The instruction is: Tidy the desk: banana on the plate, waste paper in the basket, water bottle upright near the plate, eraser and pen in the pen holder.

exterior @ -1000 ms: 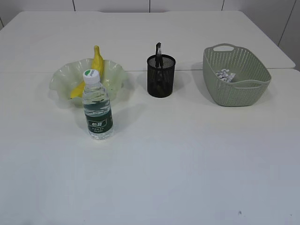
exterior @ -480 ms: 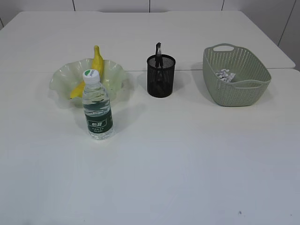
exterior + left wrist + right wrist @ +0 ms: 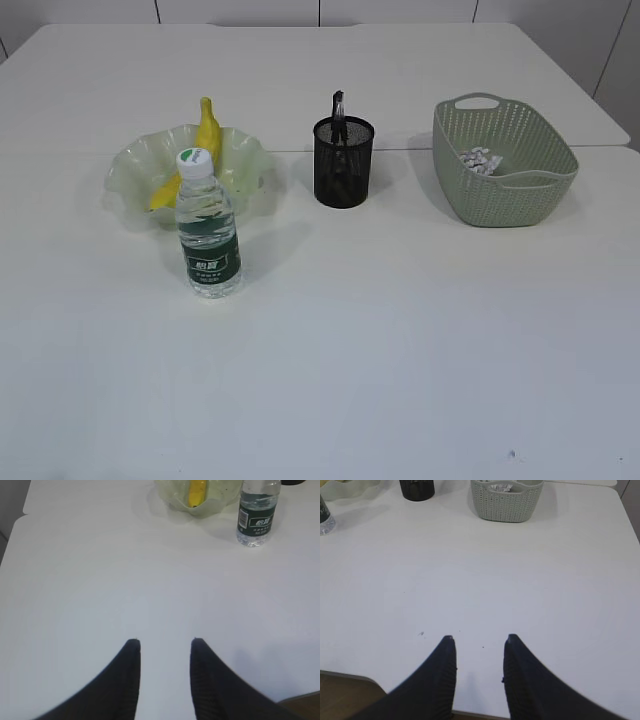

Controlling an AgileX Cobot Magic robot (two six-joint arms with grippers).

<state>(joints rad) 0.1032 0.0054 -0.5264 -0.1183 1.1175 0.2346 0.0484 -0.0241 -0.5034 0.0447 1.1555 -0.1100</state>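
Note:
The banana [image 3: 200, 140] lies in the pale-green plate [image 3: 135, 165] at the back left; the left wrist view also catches the banana [image 3: 196, 491] and plate [image 3: 175, 497]. The water bottle [image 3: 208, 224] stands upright just in front of the plate, and shows as the water bottle [image 3: 257, 515] in the left wrist view. A pen [image 3: 339, 110] sticks up out of the black pen holder [image 3: 343, 162]. The eraser is hidden. Waste paper [image 3: 481, 160] rests inside the green basket [image 3: 520, 190]. My left gripper [image 3: 164, 641] and right gripper [image 3: 479, 637] both hang open over bare desk [image 3: 400, 330], holding nothing, out of the exterior view.
The desk's near edge [image 3: 470, 712] runs just under my right fingertips. The basket [image 3: 507, 502] and pen holder [image 3: 417, 489] sit far ahead in the right wrist view. A second table surface [image 3: 300, 60] joins behind the objects.

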